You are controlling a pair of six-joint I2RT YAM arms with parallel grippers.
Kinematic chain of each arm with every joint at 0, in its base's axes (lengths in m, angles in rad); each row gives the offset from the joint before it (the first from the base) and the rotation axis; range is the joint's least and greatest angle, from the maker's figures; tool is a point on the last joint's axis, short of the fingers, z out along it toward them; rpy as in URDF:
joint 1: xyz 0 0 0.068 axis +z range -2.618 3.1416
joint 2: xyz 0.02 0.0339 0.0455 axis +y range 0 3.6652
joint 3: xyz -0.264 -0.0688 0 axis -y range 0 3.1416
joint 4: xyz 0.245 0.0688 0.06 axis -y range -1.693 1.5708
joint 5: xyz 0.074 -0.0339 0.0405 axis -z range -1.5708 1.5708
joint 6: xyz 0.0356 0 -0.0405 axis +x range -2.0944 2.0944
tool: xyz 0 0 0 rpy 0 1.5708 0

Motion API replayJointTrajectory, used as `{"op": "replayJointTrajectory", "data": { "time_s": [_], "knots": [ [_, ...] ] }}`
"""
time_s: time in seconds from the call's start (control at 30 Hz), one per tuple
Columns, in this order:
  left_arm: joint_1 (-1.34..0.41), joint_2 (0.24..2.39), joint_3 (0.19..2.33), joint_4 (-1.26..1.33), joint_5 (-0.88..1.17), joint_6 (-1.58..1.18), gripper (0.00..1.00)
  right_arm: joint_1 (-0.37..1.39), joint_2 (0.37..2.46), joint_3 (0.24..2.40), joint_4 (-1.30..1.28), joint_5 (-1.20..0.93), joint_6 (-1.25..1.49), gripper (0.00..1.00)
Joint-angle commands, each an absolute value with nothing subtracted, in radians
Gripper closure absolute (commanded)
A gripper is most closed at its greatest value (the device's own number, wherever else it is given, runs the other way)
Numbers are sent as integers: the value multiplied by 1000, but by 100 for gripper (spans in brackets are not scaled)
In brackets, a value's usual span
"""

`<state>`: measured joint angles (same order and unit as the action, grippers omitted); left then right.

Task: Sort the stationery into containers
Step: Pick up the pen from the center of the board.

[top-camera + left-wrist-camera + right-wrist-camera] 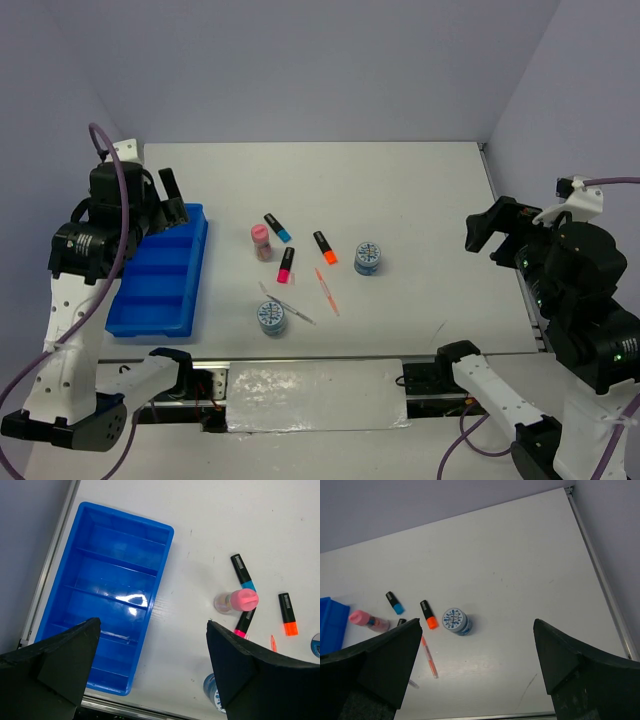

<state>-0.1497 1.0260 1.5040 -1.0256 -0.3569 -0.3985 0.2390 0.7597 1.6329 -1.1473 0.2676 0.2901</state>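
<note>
The blue four-compartment tray (150, 300) (110, 610) lies at the left with nothing in it. Loose stationery lies mid-table: blue highlighter (277, 227), pink cylinder (261, 241) (237, 601), pink highlighter (286, 264), orange highlighter (325, 247) (428, 615), two patterned rolls (368, 258) (272, 317), an orange pen (327, 291) and a clear pen (287, 304). My left gripper (172, 200) (152, 665) hangs open above the tray's far right edge. High at the right side, my right gripper (487, 237) (477, 665) is open and holds nothing.
The table's near edge carries a metal rail and a taped patch (315, 395). Grey walls close in the back and both sides. The tray's right rim (159, 587) sits a short way left of the stationery cluster.
</note>
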Motion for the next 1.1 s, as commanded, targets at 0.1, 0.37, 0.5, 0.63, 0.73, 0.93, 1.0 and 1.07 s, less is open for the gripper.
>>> {"op": "replayJointTrajectory", "data": {
  "time_s": [0.1,0.37,0.5,0.63,0.73,0.93,1.0,1.07],
  "knots": [
    [-156,1031,1548,-1000,-328,-408,1,245,753,1646,-1155,322,328,0],
    [-160,1026,1470,-927,-112,-367,1,245,715,1605,-1106,264,321,0],
    [-221,999,1324,-764,-57,-377,1,245,703,1559,-1069,201,311,0],
    [-397,1028,1136,-547,-162,-455,1,245,710,1506,-1040,146,327,0],
    [-486,1006,987,-358,-253,-514,1,245,729,1493,-1038,107,321,0],
    [-606,1023,764,-89,-435,-523,1,245,746,1480,-1031,29,316,0],
    [-615,1090,741,-26,-465,-534,1,245,744,1471,-1020,9,319,0],
    [-617,1167,739,26,-491,-540,1,245,746,1468,-1016,-26,322,0]
  ]
}}
